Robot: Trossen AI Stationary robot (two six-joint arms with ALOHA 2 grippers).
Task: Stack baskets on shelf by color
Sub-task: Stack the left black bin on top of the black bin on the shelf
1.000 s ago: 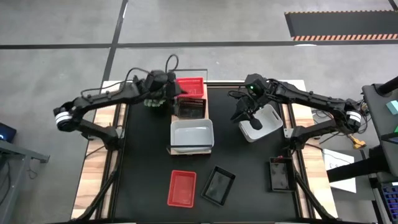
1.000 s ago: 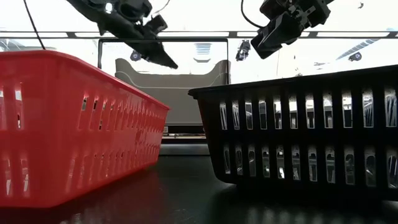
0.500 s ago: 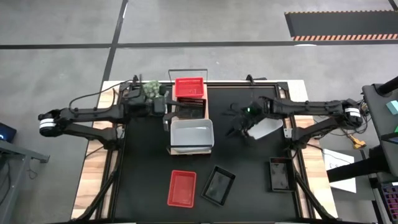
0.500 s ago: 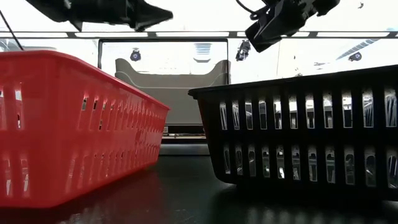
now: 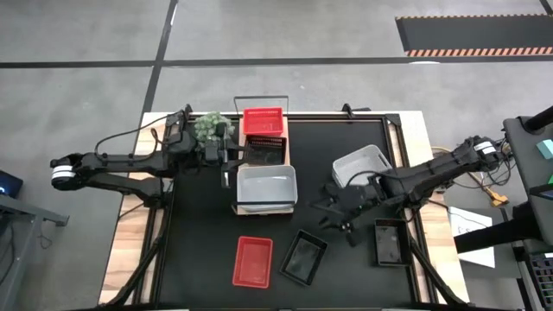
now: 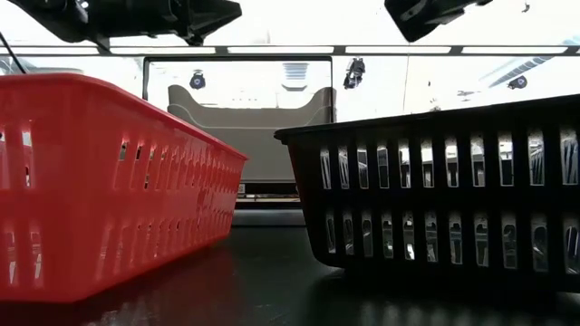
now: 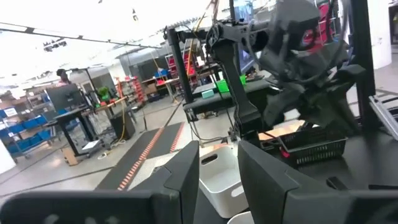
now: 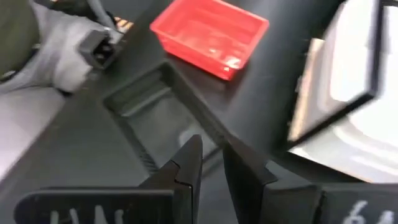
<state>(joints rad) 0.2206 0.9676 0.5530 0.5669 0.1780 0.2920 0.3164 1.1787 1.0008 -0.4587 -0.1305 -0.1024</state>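
Baskets wait: my right claw (image 5: 339, 218), fingers slightly apart and empty, has dropped the white basket (image 5: 359, 164) and swung near toward the black basket (image 5: 304, 257) next

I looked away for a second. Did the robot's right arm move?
Yes. In the high view the right gripper left the white basket and swung toward the table's front, now near the black basket.

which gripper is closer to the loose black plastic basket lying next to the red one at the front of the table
The right gripper. It hovers just beside the black plastic basket, toward the table's right side. The left gripper is far off at the back, beside the wooden shelf holding stacked baskets.
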